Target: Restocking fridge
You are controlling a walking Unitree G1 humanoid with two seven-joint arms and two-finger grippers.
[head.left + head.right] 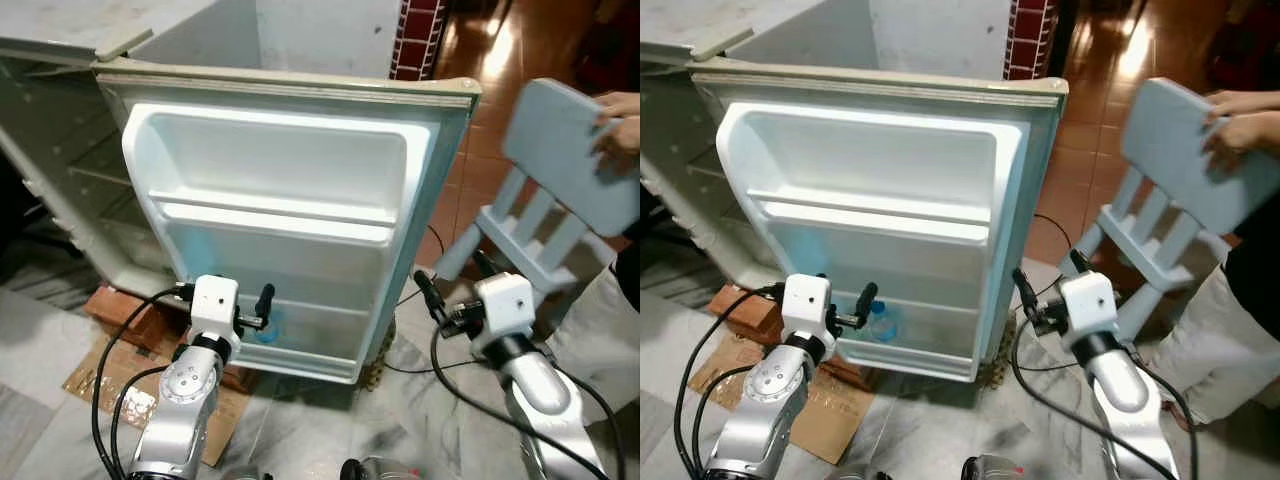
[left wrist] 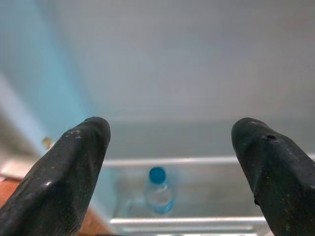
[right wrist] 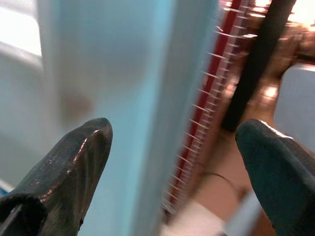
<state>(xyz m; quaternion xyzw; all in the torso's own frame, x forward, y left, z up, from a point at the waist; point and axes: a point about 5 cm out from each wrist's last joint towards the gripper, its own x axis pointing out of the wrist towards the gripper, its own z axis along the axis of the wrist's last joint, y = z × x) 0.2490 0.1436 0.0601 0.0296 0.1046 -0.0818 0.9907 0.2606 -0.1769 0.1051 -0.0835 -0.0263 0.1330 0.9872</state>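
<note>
The fridge door (image 1: 290, 200) stands wide open, its white inner shelves facing me. A clear water bottle (image 1: 268, 326) with a blue cap stands upright in the bottom door shelf. My left gripper (image 1: 258, 308) is open just in front of that shelf, and in the left wrist view the bottle (image 2: 158, 192) sits beyond and between the black fingertips (image 2: 74, 162), untouched. My right gripper (image 1: 455, 278) is open and holds nothing. It hovers beside the door's outer edge (image 3: 162, 98).
At the right a person's hand (image 1: 620, 130) holds a tilted light-blue small chair (image 1: 560, 170). The fridge body (image 1: 60, 170) is at the left, with bricks (image 1: 120, 305) and cardboard (image 1: 100, 375) on the floor beneath it. Black cables (image 1: 440, 365) trail over the marble floor.
</note>
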